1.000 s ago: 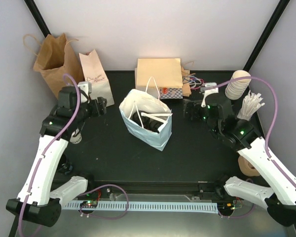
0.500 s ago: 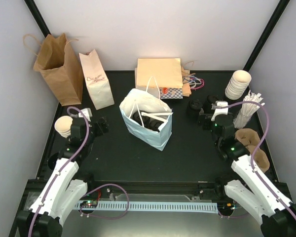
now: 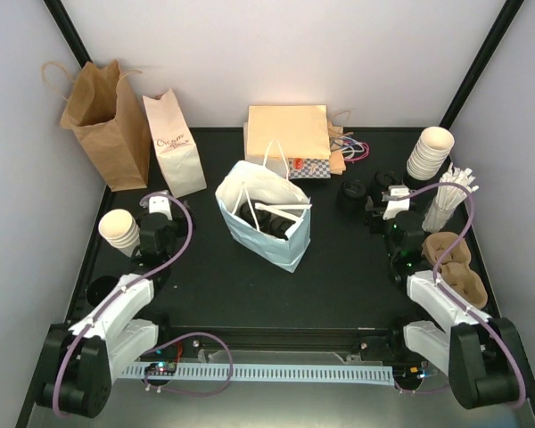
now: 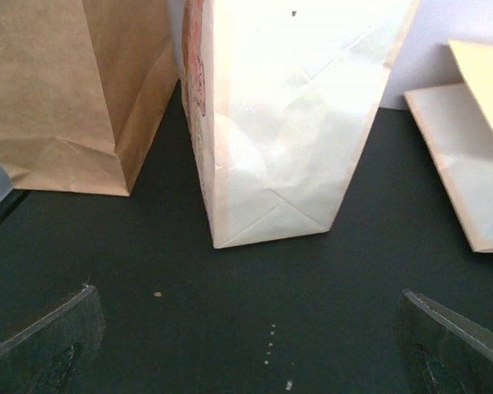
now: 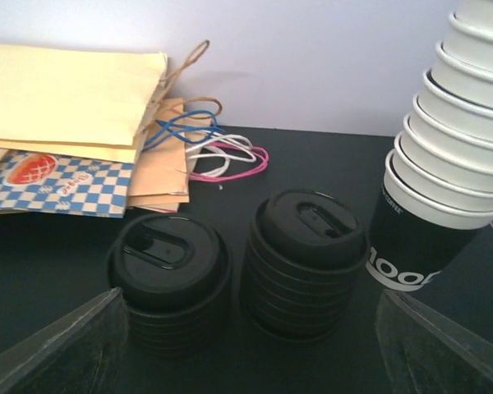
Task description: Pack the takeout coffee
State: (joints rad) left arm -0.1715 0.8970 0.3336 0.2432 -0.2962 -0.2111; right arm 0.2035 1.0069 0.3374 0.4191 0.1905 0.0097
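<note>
Takeout coffee (image 3: 269, 221) — black-lidded, inside white paper bag (image 3: 285, 247) — left gripper (image 4: 246, 349) wide, right gripper (image 5: 248, 349) partly closed.

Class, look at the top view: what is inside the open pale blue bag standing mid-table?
Inside the pale blue bag, dark shapes show beneath its white handles. The bag's walls and handles cover the rest, so what they are cannot be told.

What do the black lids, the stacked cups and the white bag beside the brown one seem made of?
Black lids: probably plastic, slight sheen, moulded ridges.
Stacked cups: likely paper, smooth, rolled rims.
White bag: paper, matte, creased, folded base.
</note>
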